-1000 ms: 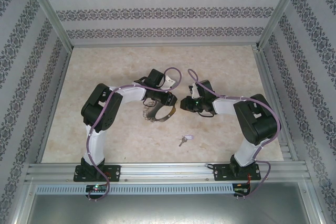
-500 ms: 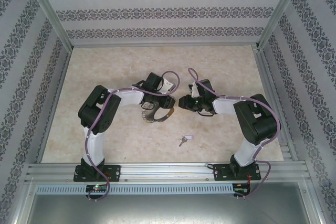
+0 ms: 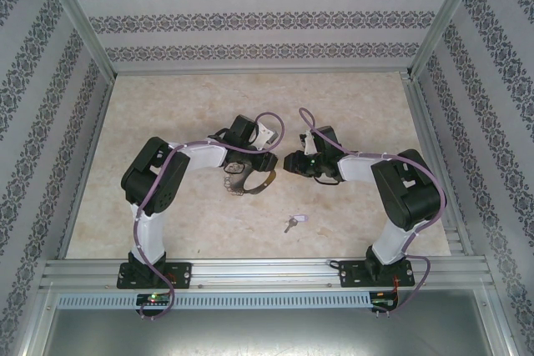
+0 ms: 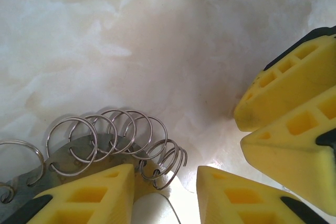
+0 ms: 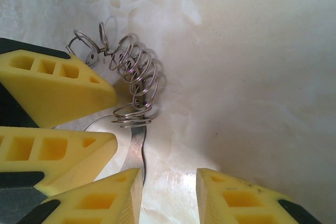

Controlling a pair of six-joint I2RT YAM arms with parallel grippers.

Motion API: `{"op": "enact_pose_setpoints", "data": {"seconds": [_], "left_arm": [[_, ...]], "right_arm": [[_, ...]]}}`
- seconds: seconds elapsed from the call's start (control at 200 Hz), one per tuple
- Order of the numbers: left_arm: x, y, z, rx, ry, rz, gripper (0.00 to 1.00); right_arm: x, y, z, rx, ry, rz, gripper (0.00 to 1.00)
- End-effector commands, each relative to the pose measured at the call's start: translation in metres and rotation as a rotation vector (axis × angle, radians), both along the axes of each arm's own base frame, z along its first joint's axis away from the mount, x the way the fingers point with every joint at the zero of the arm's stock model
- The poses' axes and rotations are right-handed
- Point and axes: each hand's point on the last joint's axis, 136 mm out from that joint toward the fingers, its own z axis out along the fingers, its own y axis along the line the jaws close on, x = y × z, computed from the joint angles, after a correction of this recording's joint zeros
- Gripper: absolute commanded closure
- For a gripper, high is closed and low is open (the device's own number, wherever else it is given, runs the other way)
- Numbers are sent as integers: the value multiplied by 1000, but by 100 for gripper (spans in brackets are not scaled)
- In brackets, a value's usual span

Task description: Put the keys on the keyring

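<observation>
The keyring [image 3: 247,181] lies on the marble table between both grippers, a thin grey hoop fringed with silvery wire loops [image 4: 113,135]. My left gripper [image 4: 165,174] stands open at the hoop's end, its left finger beside the last loops. My right gripper [image 5: 169,177] is open too. The hoop's flat metal strip [image 5: 135,145] runs along the inner face of its left finger. The two grippers face each other closely, the left gripper [image 3: 264,164] just left of the right gripper [image 3: 292,162]. The key [image 3: 292,223], small and dark with a pale tag, lies apart on the table nearer the bases.
Patterned walls and aluminium rails [image 3: 250,271] enclose the marble table [image 3: 167,106]. The right gripper's yellow fingers [image 4: 294,114] crowd the right side of the left wrist view. The left gripper's fingers [image 5: 52,87] stand at the left of the right wrist view.
The right gripper's jaws have opened. The left arm's elbow has swung a little to the left, and the keyring has shifted slightly with it.
</observation>
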Motion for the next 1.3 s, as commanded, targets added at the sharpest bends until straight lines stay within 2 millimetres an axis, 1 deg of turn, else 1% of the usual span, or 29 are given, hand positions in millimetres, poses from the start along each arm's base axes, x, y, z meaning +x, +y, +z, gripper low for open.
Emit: {"op": "enact_pose_setpoints", "data": {"seconds": [0.0, 0.19, 0.48, 0.694, 0.894, 0.964, 1.059, 1.124, 1.209, 1.294], "left_arm": [[-3, -7, 7, -23, -19, -12, 64], [-7, -9, 0, -16, -5, -19, 67], [-4, -10, -7, -12, 3, -13, 70], [-4, -8, -16, 7, 9, -4, 71], [-1, -8, -17, 8, 3, 3, 75], [-1, -8, -18, 7, 3, 2, 79], [0, -9, -18, 6, 1, 0, 91], [-1, -9, -14, 4, -5, -9, 100], [-3, -10, -4, 0, -19, -33, 100], [-7, -11, 12, -3, -39, -67, 100]], "right_arm": [[1, 1, 6, 15, -22, 6, 66], [3, -1, 7, 18, -25, 1, 66], [4, -4, 9, 21, -29, -4, 65], [5, -6, 10, 25, -32, -8, 64], [5, -6, 11, 26, -33, -8, 64], [5, -7, 11, 26, -32, -10, 64], [5, -7, 14, 30, -43, -8, 64], [6, -8, 19, 36, -55, -5, 62], [7, -10, 30, 53, -83, 0, 60], [8, -12, 43, 83, -124, 10, 56]]}}
